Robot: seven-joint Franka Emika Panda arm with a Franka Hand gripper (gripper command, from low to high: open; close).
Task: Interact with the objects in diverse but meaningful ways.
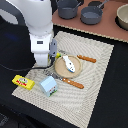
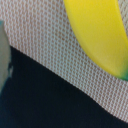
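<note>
On the black table, in the exterior view, a woven beige placemat is laid, w/ a brown surface behind it. The arm is lowered over the mat's edge at the view's left; the fingers are open. A yellow packet is seen on the table beside the mat; a milk carton on the mat; a white object on a plate. Two dark pots are seen at the back.

In the wrist view, a yellow banana is seen close up on the weave, the mat's edge running diagonally against black table.
</note>
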